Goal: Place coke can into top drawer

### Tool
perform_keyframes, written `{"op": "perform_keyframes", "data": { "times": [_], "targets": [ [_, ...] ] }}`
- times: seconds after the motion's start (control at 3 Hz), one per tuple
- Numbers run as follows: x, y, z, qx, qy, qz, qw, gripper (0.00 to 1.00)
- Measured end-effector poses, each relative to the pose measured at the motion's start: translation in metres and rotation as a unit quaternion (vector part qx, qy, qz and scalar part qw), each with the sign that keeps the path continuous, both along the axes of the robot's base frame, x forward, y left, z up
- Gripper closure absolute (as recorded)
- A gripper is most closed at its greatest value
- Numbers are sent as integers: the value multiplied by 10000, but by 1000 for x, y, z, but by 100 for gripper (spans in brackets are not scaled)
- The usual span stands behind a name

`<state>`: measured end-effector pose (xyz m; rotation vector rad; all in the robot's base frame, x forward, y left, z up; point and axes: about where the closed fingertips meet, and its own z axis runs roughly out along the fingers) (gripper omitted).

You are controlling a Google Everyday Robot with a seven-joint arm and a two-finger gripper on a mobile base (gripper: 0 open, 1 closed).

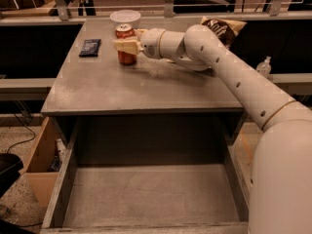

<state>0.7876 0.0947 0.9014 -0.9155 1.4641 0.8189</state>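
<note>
Closing the jaws around the coke can's middle, not yet shut on it, one pale jaw across its front and the other behind. The can is upright over the far part of the counter [146,89], base at or just above the grey top; cannot tell which. Reaching to the can from its right with a white arm [229,77]. Just behind the can, a white bowl [125,18]. Left of the can, apart from it, a flat dark packet [90,47]. Right of the can and farther back, a brown chip bag [223,29]. Well in front of the can and below it, the top drawer [151,194], pulled open, scuffed grey bottom showing.
</note>
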Motion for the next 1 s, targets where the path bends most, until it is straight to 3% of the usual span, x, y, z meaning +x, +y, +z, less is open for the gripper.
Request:
{"op": "perform_keyframes", "data": {
  "times": [0.33, 0.67, 1.0],
  "targets": [
    [-1, 3, 0, 2, 4, 22, 10000, 88],
    [-1, 6, -1, 5, 8, 42, 10000, 100],
    [-8, 2, 17, -132, -89, 38, 9999, 100]
  ]
}}
